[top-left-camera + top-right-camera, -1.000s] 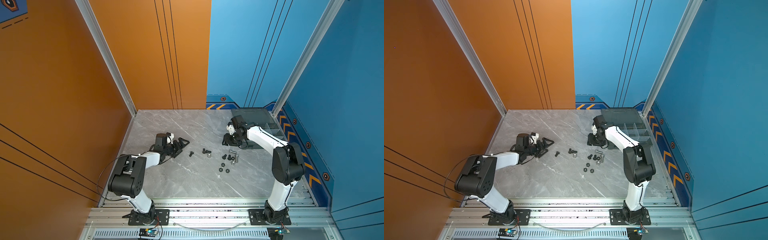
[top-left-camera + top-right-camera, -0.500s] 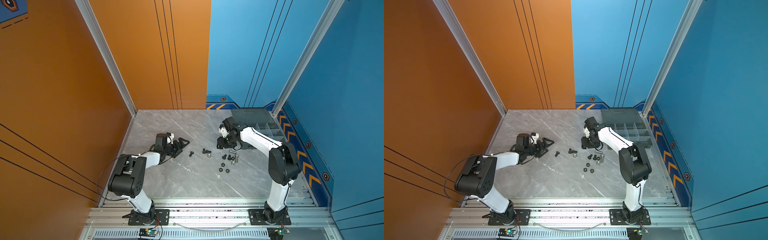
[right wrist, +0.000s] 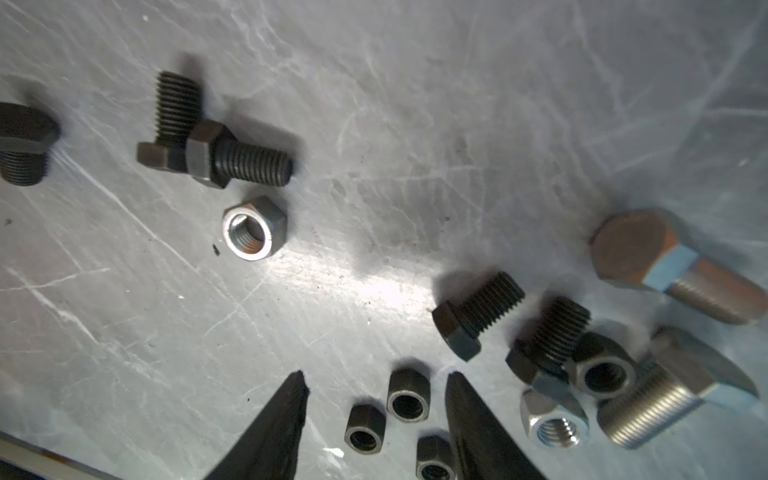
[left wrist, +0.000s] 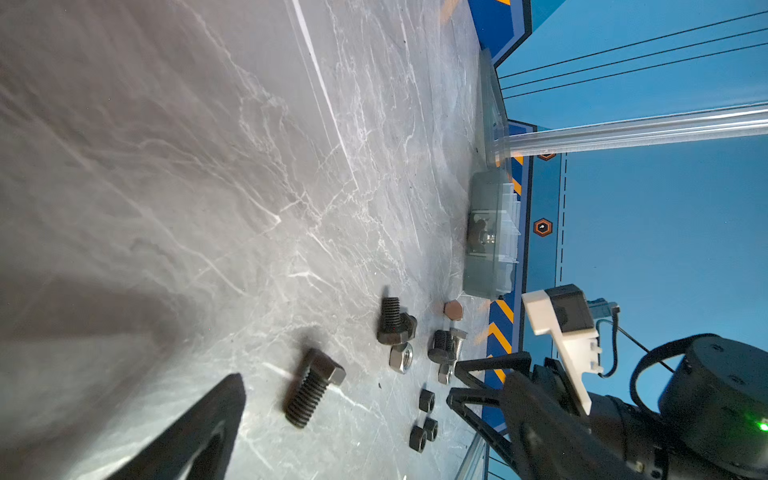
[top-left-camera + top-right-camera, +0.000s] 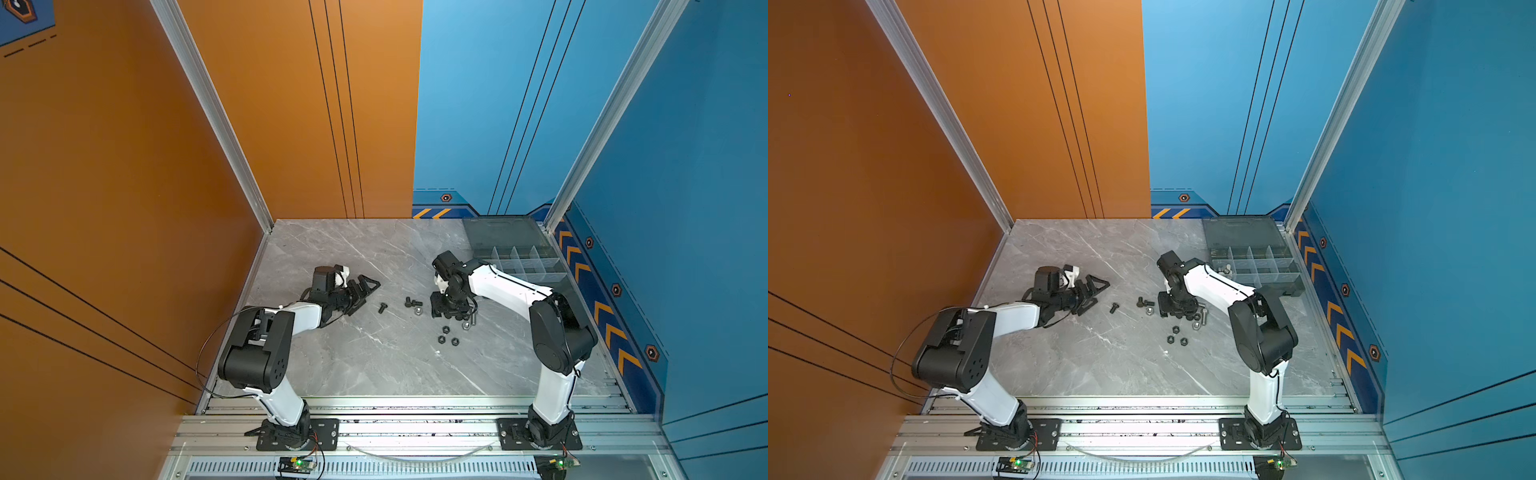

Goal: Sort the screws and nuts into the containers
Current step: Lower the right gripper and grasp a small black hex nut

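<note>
Black and silver screws (image 5: 413,302) and small black nuts (image 5: 446,329) lie scattered mid-table in both top views. My right gripper (image 5: 446,311) hangs fingers down over this pile. In the right wrist view it (image 3: 376,376) is open, and three black nuts (image 3: 407,395) lie on the table between and just beyond its fingertips, none gripped. Silver screws (image 3: 681,274) and a silver nut (image 3: 254,228) lie around them. My left gripper (image 5: 365,286) rests wide open and empty; one black screw (image 4: 313,386) lies just ahead of it (image 4: 345,388). The containers (image 5: 1258,266) stand at the back right.
The organizer's lid (image 5: 503,232) lies open flat against the back wall. One compartment near the right arm holds a silver piece (image 5: 1225,270). Orange wall on the left, blue wall on the right, aluminium rail (image 5: 415,405) along the front edge.
My right gripper has swung away from the organizer box, leftward and toward the front, and come down over the pile of screws and nuts. The left arm has not moved.
</note>
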